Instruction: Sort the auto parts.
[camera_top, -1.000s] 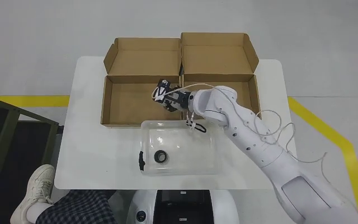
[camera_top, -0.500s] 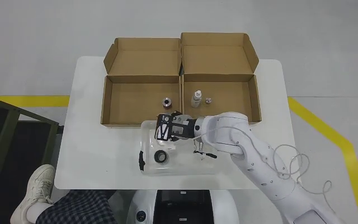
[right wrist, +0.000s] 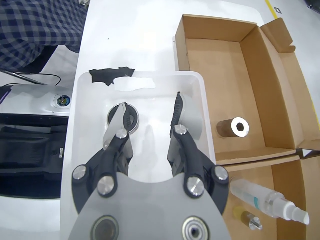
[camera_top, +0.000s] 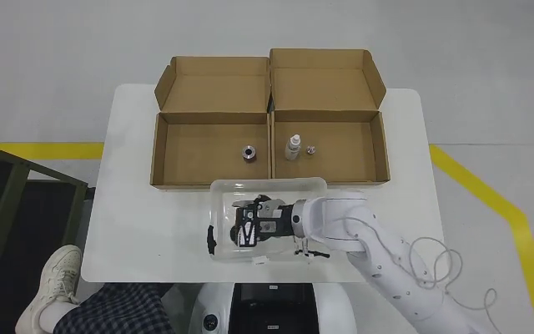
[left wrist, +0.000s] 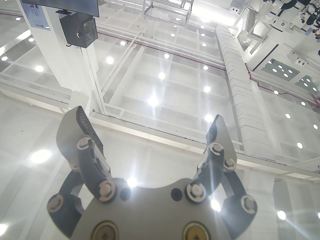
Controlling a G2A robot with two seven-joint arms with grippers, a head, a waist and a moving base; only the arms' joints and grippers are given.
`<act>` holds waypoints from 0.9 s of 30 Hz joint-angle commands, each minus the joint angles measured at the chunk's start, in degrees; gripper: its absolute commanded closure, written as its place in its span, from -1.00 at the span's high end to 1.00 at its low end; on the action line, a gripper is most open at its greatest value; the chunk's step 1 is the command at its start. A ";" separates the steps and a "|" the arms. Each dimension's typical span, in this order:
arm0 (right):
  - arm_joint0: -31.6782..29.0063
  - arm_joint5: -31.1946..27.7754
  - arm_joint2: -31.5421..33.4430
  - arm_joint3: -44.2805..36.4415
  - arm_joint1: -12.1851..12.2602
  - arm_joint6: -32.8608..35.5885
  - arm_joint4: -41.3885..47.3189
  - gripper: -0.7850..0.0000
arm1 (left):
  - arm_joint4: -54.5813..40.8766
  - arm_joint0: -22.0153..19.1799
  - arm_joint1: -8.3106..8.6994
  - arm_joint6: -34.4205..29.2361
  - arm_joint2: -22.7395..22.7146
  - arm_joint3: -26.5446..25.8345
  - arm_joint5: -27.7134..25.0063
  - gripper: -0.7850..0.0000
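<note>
Hovering inside clear bin (right wrist: 82, 126), right pincer (right wrist: 150, 101) partly open; black ring (right wrist: 134, 122) lies under one fingertip, off-centre of gap.

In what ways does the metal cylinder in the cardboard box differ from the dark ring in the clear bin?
The metal cylinder stands on end in the cardboard box; the dark ring lies flat in the clear bin. The cylinder is tall, with a bright top face; the ring is low and dark. The cylinder is apart from the right gripper; the ring lies partly behind one of its open fingers. Both are round.
</note>
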 commanded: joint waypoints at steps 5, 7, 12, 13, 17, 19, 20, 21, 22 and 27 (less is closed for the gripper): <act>-1.01 -0.30 -1.70 0.70 0.11 -1.61 -2.15 -0.13 | 0.00 0.00 0.00 0.00 0.00 0.00 0.00 1.00; -0.99 -0.31 -1.95 0.99 0.13 -1.95 -2.46 -0.11 | 0.00 0.00 0.00 0.00 0.00 0.00 0.00 1.00; -0.60 -0.27 -2.06 1.91 0.21 -2.50 -2.82 -0.08 | 0.00 0.00 0.00 0.00 0.00 0.00 0.00 1.00; -0.53 -0.28 -2.04 2.11 0.24 -2.53 -2.83 -0.08 | 0.00 0.00 0.00 0.00 0.00 0.00 0.00 1.00; -0.22 -0.44 -2.29 3.33 0.26 -2.55 -2.51 -0.07 | 0.00 0.00 0.00 0.00 0.00 0.00 0.00 1.00; 0.19 -0.64 -2.66 4.12 0.21 -2.52 -2.29 -0.07 | 0.00 0.00 0.00 0.00 0.00 0.00 0.00 1.00; 0.28 -0.69 -2.76 4.31 0.19 -2.59 -2.11 -0.07 | 0.00 0.00 0.00 0.00 0.00 0.00 0.00 1.00; 0.41 -0.78 -2.91 4.58 0.18 -2.59 -1.90 -0.07 | 0.00 0.00 0.00 0.00 0.00 0.00 0.00 1.00; 0.54 -0.81 -3.03 4.74 0.16 -2.58 -1.80 -0.06 | 0.00 0.00 0.00 0.00 0.00 0.00 0.00 1.00; 0.74 -1.06 -3.65 5.36 0.17 -2.43 -1.32 -0.04 | 0.00 0.00 0.00 0.00 0.00 0.00 0.00 1.00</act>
